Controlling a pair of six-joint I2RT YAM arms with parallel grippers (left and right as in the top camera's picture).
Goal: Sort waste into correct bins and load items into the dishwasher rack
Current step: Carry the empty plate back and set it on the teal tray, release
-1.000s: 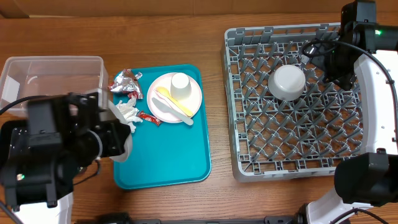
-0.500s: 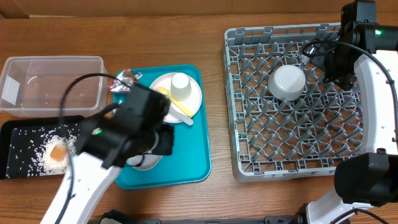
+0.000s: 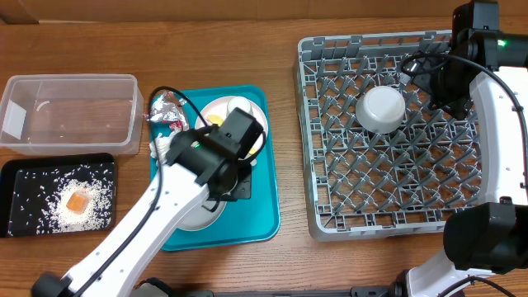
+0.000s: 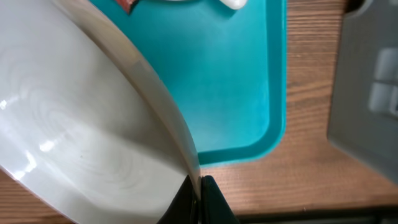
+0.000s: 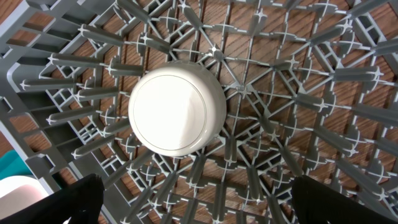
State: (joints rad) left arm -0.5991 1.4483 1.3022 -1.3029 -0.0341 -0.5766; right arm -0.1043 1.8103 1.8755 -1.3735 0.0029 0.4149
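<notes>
The left tool (image 4: 198, 200) has swung further across the teal tray (image 4: 249, 93), still pinching the rim of a smooth, glossy round white plate (image 4: 74, 124), seemingly lifted clear. The right tool (image 5: 199, 205) stays spread wide above the domed white bowl (image 5: 177, 107) upturned in the ribbed grey rack (image 5: 298, 93).

Bowl (image 3: 380, 109) in rack (image 3: 306, 124); tub (image 3: 70, 79) behind rice tray (image 3: 21, 177), perhaps touching

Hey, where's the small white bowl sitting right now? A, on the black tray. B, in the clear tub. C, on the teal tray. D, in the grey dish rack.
D: the small white bowl sits base-up among the pegs of the grey dish rack.
</notes>
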